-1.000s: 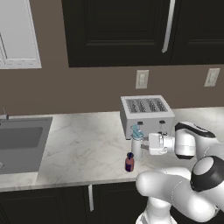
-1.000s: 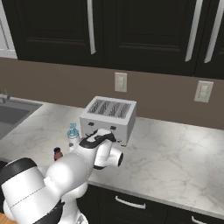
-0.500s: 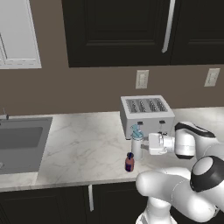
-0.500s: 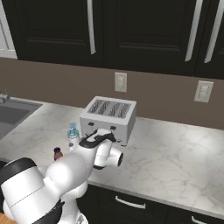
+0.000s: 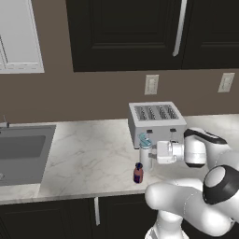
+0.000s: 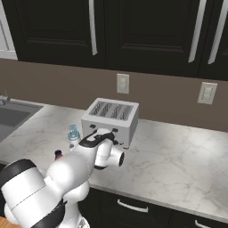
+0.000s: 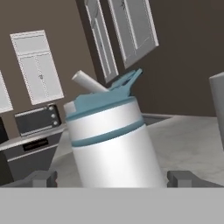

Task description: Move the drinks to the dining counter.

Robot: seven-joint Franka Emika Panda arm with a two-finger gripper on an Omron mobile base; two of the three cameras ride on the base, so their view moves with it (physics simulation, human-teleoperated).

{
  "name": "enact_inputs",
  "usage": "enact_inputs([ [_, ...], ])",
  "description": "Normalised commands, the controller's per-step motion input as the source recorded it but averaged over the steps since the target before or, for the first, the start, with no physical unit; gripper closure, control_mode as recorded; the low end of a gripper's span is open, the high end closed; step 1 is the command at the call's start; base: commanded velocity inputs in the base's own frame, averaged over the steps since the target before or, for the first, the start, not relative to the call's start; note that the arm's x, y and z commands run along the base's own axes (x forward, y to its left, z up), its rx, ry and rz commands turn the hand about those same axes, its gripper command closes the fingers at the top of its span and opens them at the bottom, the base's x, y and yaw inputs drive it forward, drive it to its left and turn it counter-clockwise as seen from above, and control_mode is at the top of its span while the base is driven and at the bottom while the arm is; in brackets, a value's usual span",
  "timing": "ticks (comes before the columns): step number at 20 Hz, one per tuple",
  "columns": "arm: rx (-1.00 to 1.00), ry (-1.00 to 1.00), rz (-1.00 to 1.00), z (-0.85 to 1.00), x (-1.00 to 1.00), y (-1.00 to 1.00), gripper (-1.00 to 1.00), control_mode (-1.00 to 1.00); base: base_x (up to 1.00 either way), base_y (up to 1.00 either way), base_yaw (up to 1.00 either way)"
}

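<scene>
Tool (image 7: 112, 178) open round white-grey bottle (image 7: 109, 138) — upright, spout tilted.

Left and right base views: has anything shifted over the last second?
The arm has shifted slightly left, and the bottle's top a little with it. The hand stays open around the white-grey bottle, without closing on it. The small purple-red bottle and the toaster stand where they were on the worktop.
</scene>
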Motion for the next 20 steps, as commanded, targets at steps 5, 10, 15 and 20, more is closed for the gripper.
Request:
enact_inputs([
  [5, 0.00, 0.00, 0.05, 0.00, 0.01, 0.00, -1.00, -1.00, 0.00, 0.00, 0.00],
  [10, 0.00, 0.00, 0.02, 0.00, 0.02, 0.00, -1.00, -1.00, 0.00, 0.00, 0.00],
  [15, -0.05, 0.00, 0.00, 0.00, 0.06, 0.07, -1.00, -1.00, 0.00, 0.00, 0.00],
  [20, -0.14, 0.00, 0.00, 0.00, 0.12, 0.43, -1.00, -1.00, 0.00, 0.00, 0.00],
])
